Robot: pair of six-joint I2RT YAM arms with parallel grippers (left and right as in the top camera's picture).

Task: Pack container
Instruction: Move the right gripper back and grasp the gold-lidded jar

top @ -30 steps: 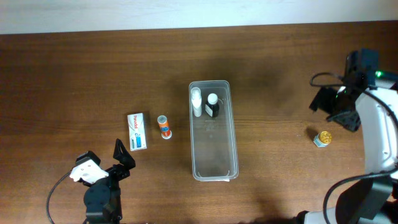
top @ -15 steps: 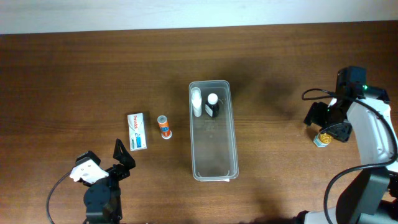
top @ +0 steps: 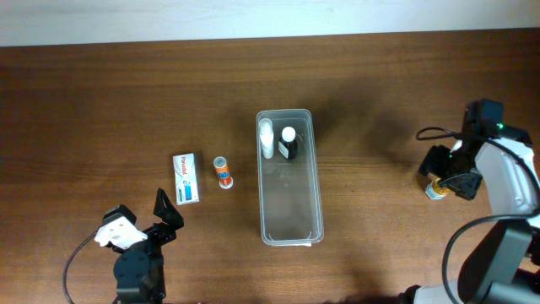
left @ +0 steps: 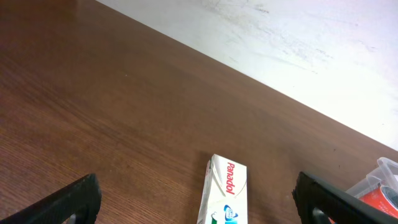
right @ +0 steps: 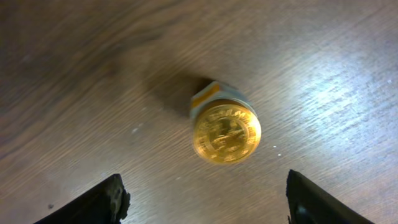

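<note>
The right gripper [right: 205,202] hangs over a little gold-lidded jar [right: 225,130] way out on the right side of the table [top: 101,101]. Its fingers are spread wide on either side of the jar and have hold of nothing. The left gripper [left: 199,205] hovers at the front left, also wide open and empty, and looks toward the white medicine box [top: 186,177].

The container [top: 291,207] stands in the middle of the table with its long side running front to back. A white bottle [top: 267,139] and a dark bottle with a white cap [top: 288,143] already sit at its far end.

The jar looks like the risky bit. In the wrist view it seems upright, with the lid facing the camera, though it's hard to be sure. A round lid and a short body don't give the fingers much flat surface, so if they close off-centre the jar could squirt out or roll away. It's also near the right edge of the table, so a bad nudge could send it off.

Nothing lies between the jar and the container, just bare wood. The near end of the tub has plenty of room, and dropping the jar there would avoid knocking the two bottles. A small bottle with an orange label [top: 223,171] stands just left of the tub, beside the box, and both are well apart from the jar.
</note>
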